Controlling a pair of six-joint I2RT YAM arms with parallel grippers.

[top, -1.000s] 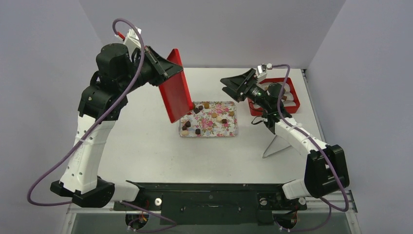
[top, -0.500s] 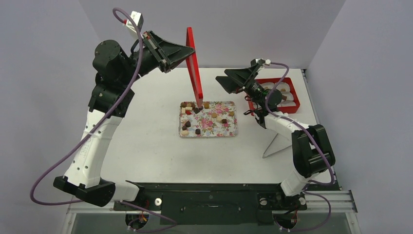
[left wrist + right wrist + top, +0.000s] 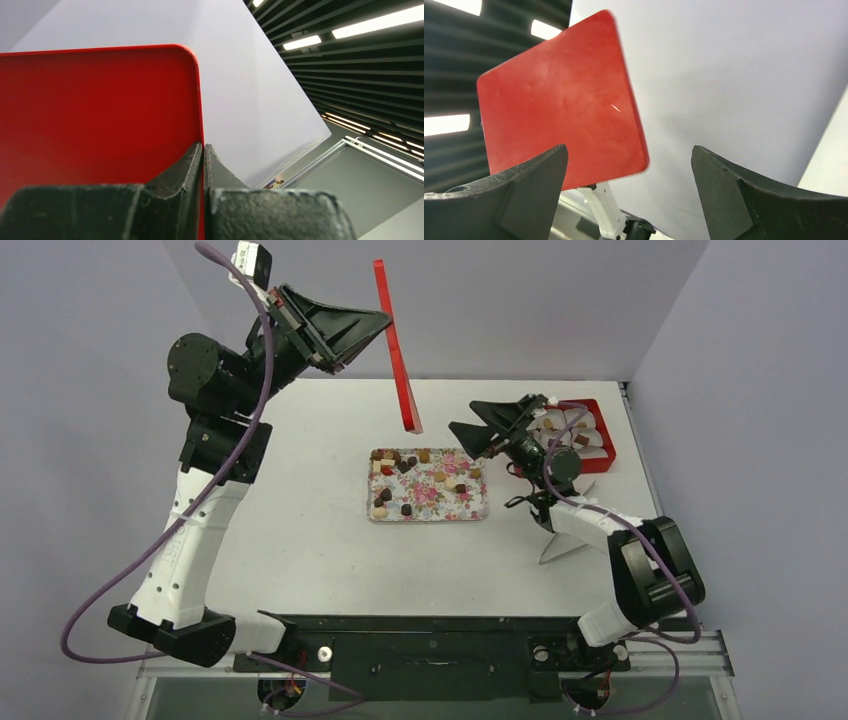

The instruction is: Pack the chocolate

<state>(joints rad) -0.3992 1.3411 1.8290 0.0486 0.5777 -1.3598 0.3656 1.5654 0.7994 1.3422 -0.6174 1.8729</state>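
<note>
Most of the chocolate is scattered on the flower-patterned tray (image 3: 428, 517) mid-table: dark, tan and cream bits, mostly along the far and left side. The right gripper (image 3: 468, 420) hovers just past the tray's far right corner with its jaws spread wide and nothing between them. The left gripper (image 3: 386, 322) is way up above the far side, pinched tight on one edge of a flat red lid (image 3: 398, 355) that hangs edge-on, lower corner above the tray's far rim, not touching.

Both wrist cams point upward: wall, ceiling lights and red lid (image 3: 559, 95), no candy. The red box (image 3: 605, 452) of white paper cups (image 3: 575, 430) is partly hidden by the right arm.

Bare table (image 3: 300, 490) left of and in front of the tray; box sits near the right edge.
</note>
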